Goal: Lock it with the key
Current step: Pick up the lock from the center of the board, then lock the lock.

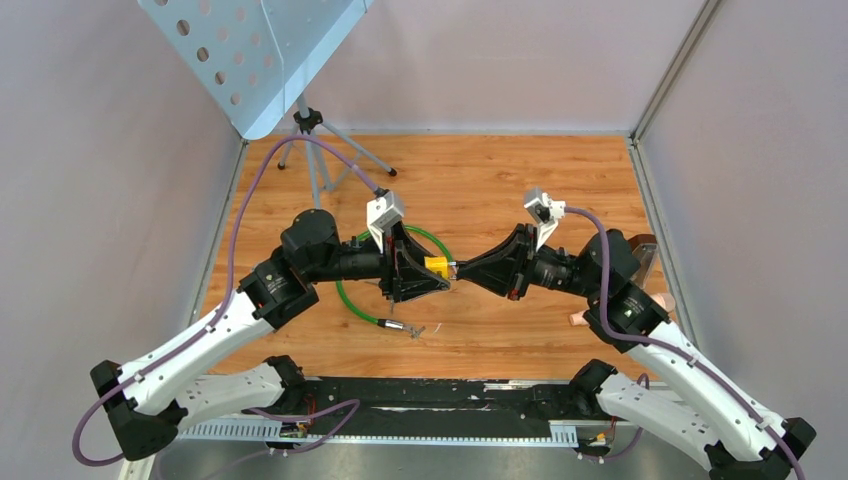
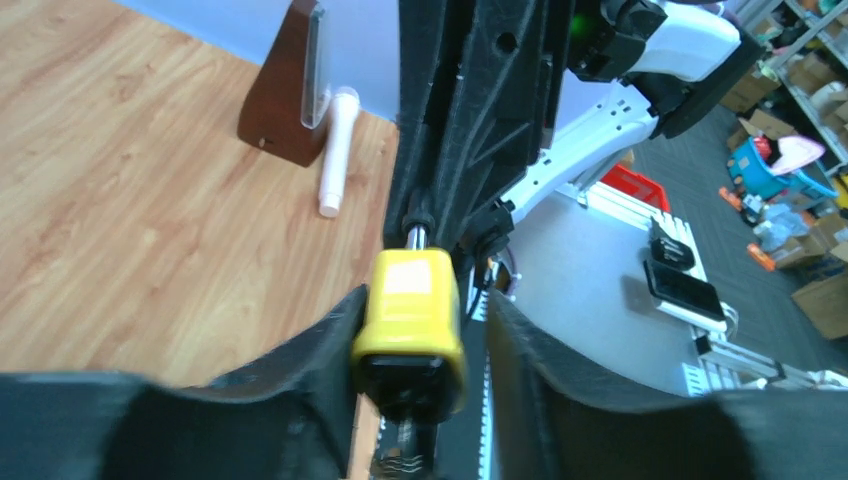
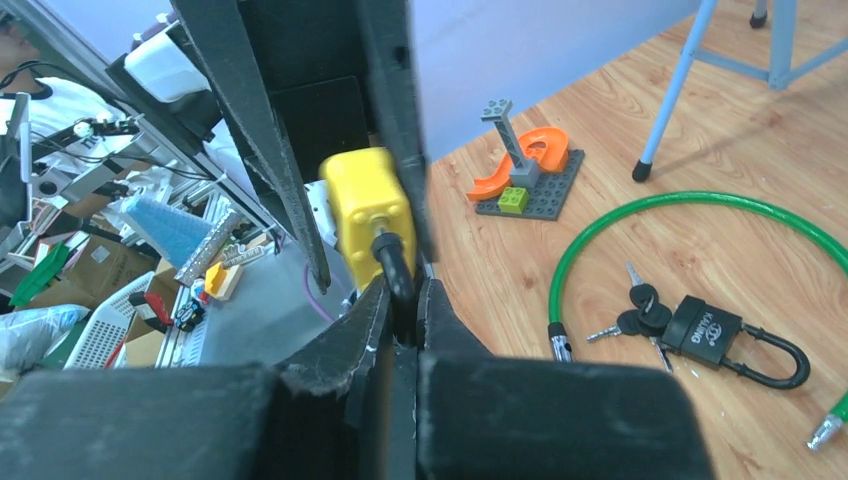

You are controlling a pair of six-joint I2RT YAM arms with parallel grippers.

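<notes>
Yellow padlock between open fingers of left end effector.

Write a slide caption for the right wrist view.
Right gripper shut on the shackle of the yellow padlock; green cable and black padlock lie beyond.

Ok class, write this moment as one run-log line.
left gripper: open around yellow lock | right gripper: shut on shackle | stage: lock held by shackle
</notes>
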